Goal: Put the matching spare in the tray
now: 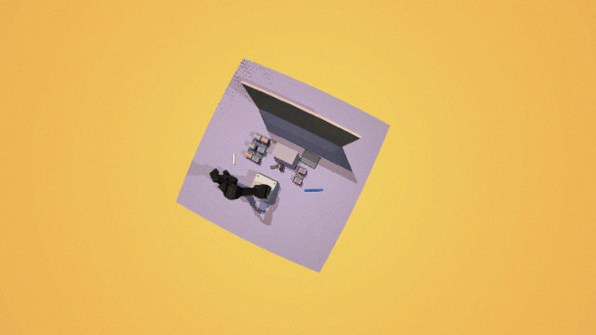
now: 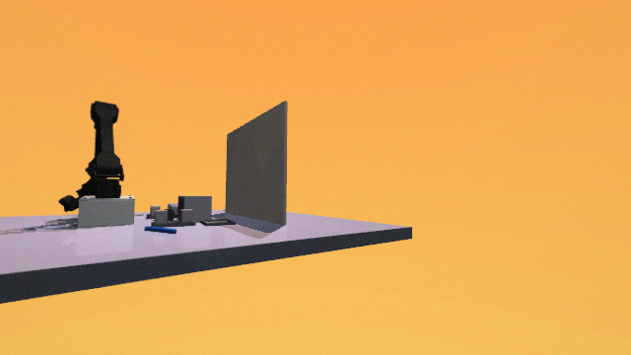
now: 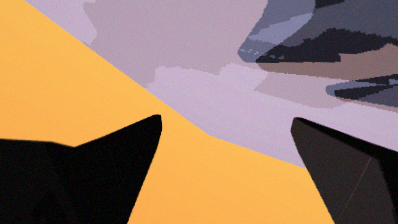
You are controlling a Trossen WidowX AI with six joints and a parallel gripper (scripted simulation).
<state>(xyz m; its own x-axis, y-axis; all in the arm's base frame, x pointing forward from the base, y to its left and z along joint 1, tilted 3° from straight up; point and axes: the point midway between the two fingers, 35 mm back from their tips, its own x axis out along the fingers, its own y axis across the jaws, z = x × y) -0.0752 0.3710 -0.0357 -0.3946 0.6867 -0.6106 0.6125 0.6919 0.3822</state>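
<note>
"From the top view, what's on the desk (image 1: 298, 233) (image 2: 345, 237) (image 3: 200, 105)?"

"One arm (image 1: 230, 188) (image 2: 105, 143) on one pale base (image 1: 259, 177) (image 2: 106, 212), and one big upright panel (image 1: 303, 118) (image 2: 256, 170). I count six small labelled blocks (image 1: 261, 150) grouped on one side of one grey box (image 1: 285, 152) (image 2: 195, 208), and two more labelled blocks (image 1: 302, 171) (image 2: 186, 216) on the other."

"And the tray?"

"One, the flat grey tray (image 1: 310, 159) (image 2: 218, 222), between the box and the panel's near end. One small dark piece (image 1: 279, 167) sits just beside the box; I can't tell whether that's the mounted unit. There are two sticks: one blue stick (image 1: 313, 190) (image 2: 160, 230), one pale stick (image 1: 234, 158)."

"Which block is the matching spare?"

"Can't tell; the codes are too small to read. The candidates are out on the desk, apart from the tray."

"Exterior view?"

"One arm, one panel, one box, one blue stick. The gripper (image 1: 214, 175) (image 2: 68, 202) (image 3: 226, 121) hangs low past the base, well apart from the blocks."

"Wrist view?"

"Two dark fingers, spread wide, with only background and desk showing between them. The gripper is released, grasping nothing."
</note>
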